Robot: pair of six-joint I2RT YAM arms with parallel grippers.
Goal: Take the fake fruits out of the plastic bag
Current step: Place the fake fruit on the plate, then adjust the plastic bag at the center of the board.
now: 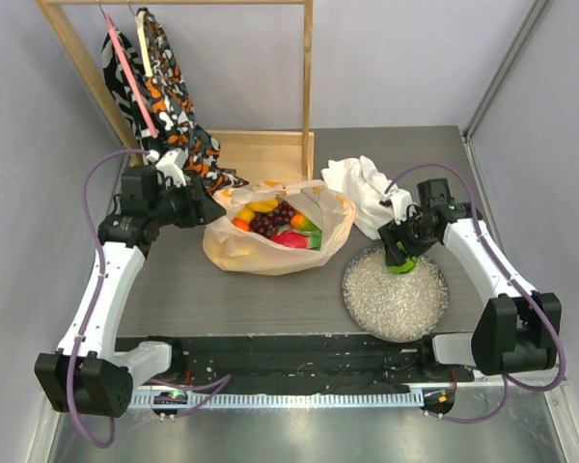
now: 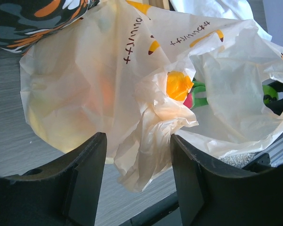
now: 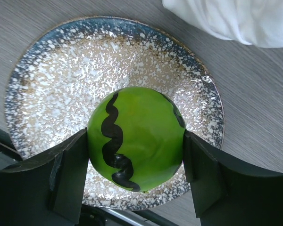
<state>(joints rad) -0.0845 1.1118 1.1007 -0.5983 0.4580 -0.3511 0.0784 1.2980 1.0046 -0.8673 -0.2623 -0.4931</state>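
**One fruit out, the rest waiting in the bag**

We are seeing the left gripper (image 2: 138, 141) standing at the left edge of the bag (image 1: 234, 253), its jaws apart around a loose fold of plastic and not visibly pinching it. The bag is lying open at mid-table, and the fruits (image 1: 275, 220) — bananas, grapes, an orange round, something pink and green — are sitting inside it. Further right, the right gripper (image 3: 137, 143) is clasping a green fruit (image 3: 141, 125) over the plate (image 3: 47, 94); we cannot tell whether it is touching the plate. We are judging the task as barely begun: one fruit lifted out, none set down, the pile left to go.
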